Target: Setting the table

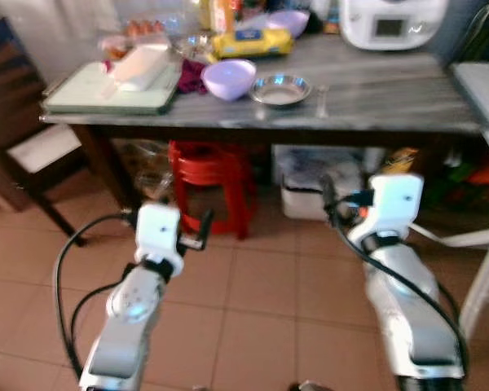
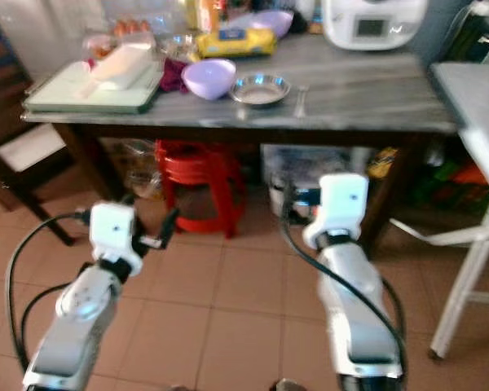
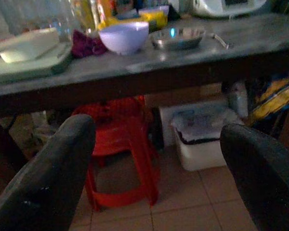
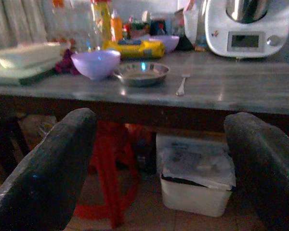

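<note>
Tableware: a lilac bowl (image 1: 229,78), a steel dish (image 1: 280,89) just beside it and a fork (image 4: 181,85) a little further along are sitting near the front edge of the grey table (image 1: 391,102).
Further back: a second lilac bowl (image 1: 288,21) is resting behind a yellow packet (image 1: 252,43), with a white appliance (image 1: 391,20) at the far corner.
Table's left end: a pale green tray (image 1: 106,94) is carrying a white container (image 1: 143,65).
Under the table: a red stool (image 1: 208,183) and a white lidded bin (image 4: 196,180) are standing on the tiled floor.
Left gripper (image 3: 154,178): hanging low before the table, fingers spread wide, holding nothing.
Right gripper (image 4: 164,168): likewise low and short of the table, fingers wide apart, empty.
Step in hand: apparently the approach; nothing is being grasped yet.
Next move: probably calling for raising an arm above the table edge and reaching to the dish or fork.
</note>
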`<state>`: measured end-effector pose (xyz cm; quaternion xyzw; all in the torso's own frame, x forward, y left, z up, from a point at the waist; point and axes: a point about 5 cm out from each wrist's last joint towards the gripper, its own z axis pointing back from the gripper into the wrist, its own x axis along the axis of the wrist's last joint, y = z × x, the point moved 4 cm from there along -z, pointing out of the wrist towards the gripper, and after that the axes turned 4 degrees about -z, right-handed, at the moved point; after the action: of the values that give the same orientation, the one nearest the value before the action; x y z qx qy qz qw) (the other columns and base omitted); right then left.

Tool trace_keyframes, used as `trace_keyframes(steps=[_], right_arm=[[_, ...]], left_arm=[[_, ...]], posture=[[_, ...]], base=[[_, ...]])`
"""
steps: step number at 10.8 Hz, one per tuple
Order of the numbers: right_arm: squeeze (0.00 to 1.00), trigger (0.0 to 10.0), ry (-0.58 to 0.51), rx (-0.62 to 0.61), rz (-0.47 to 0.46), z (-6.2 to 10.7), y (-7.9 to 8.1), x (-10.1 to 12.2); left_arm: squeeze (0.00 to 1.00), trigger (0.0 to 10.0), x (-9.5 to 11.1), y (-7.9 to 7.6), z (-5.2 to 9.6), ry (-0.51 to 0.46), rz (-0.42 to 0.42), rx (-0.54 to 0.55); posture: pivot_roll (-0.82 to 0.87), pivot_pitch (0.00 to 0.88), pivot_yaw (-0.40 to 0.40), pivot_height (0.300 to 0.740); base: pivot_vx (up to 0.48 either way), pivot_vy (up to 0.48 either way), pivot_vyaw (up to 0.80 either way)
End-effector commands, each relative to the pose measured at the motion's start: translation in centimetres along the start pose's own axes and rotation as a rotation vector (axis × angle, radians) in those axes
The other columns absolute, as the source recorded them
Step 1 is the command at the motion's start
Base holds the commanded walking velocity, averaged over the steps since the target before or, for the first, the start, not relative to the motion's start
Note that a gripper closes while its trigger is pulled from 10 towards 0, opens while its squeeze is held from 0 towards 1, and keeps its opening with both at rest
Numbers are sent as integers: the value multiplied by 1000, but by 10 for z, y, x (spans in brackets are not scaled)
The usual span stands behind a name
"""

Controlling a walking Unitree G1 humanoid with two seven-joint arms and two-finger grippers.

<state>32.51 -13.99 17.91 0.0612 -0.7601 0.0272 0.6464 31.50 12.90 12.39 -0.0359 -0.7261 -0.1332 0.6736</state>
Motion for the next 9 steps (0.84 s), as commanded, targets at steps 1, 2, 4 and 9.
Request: trace_keyframes(steps=[1,2,4,9], right_arm=[[0,10000,-14,17,9,-2,3,5],[0,10000,-14,17,9,-2,3,5],[0,10000,-19,18,11,-2,4,6],[0,10000,-15,16,0,-2,4,6]], left_arm=[[0,10000,6,1,-1,-21,12,-6],[0,10000,7,0,-1,-27,8,-11],[0,10000,8,-2,-1,-34,1,-37],[0,10000,9,-4,-1,-37,2,-46]], posture=[[-23,121,83,740],[-24,122,82,740],[-24,119,81,740],[-23,122,81,740]], base=[[0,0,0],[0,0,0],[0,0,0],[0,-169,0]])
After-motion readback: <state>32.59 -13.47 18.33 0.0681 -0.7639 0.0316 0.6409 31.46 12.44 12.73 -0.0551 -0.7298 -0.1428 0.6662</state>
